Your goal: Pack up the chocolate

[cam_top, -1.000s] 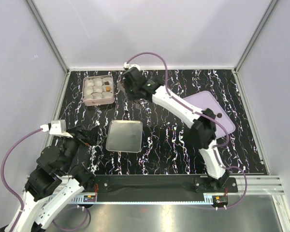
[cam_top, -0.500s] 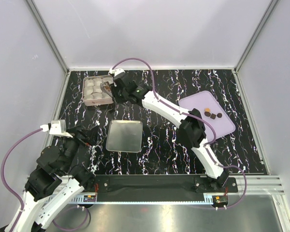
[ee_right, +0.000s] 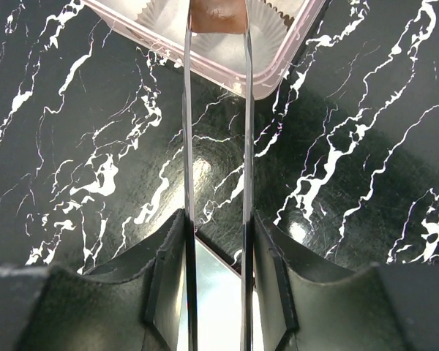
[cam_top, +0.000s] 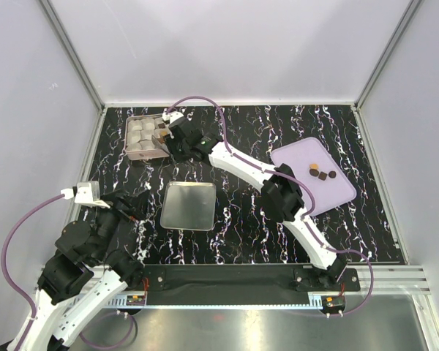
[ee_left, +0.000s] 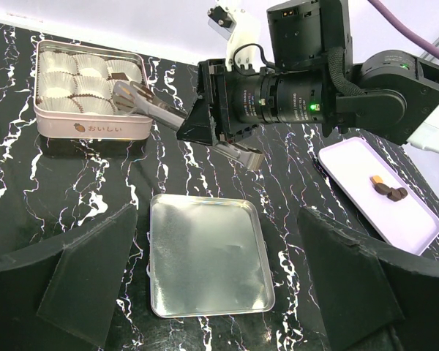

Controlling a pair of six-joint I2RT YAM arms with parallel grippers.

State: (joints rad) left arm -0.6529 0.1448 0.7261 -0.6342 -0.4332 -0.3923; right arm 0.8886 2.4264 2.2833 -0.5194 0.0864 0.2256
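Observation:
My right gripper is shut on thin metal tongs, and the tongs pinch a brown chocolate at their tip. The tip hangs over a white paper cup at the right side of the pink tin box, as the left wrist view also shows. Four more chocolates lie on the purple tray at the right, three dark and one tan. My left gripper is open and empty, raised at the front left, facing the silver lid.
The tin box holds several white paper cups. The silver lid lies flat mid-table between the arms. The right arm stretches diagonally across the table from its base to the box. Grey walls close in the black marbled table.
My right gripper has swung left from the back middle to the tin box, carrying the chocolate in the tongs over its right side. The left arm has not moved.

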